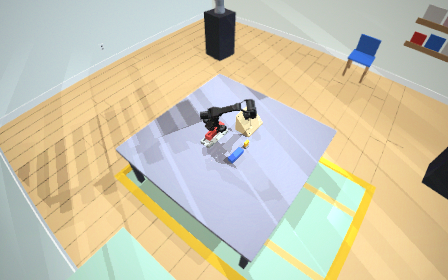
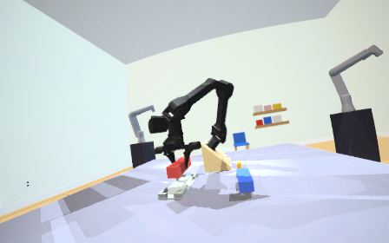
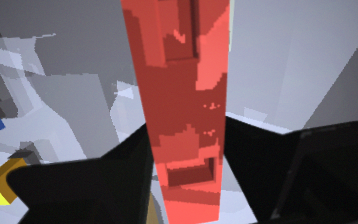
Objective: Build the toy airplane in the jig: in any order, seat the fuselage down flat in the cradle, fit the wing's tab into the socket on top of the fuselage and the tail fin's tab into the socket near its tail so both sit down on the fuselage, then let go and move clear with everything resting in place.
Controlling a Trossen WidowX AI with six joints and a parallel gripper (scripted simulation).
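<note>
My gripper (image 2: 181, 163) (image 3: 182, 121) is shut on the red fuselage (image 1: 212, 135) (image 2: 175, 169) (image 3: 185, 100), one finger on each long side. The fuselage's two sockets face up in the wrist view. It is held over the pale grey-green jig (image 1: 206, 142) (image 2: 177, 191), apparently with a gap below its near end. The jig is mostly hidden beneath it in the wrist view. The blue wing (image 1: 236, 155) (image 2: 245, 180) lies apart from the jig, with something grey under it. The small yellow tail fin (image 1: 246, 143) (image 2: 239, 165) (image 3: 9, 184) is just beyond the wing.
A beige wedge-shaped block (image 1: 246, 126) (image 2: 213, 161) stands on the table (image 1: 280, 190) (image 2: 304, 208) behind the jig, close to the arm's base. The arm reaches over from this block. Wing and tail fin lie to one side of the jig.
</note>
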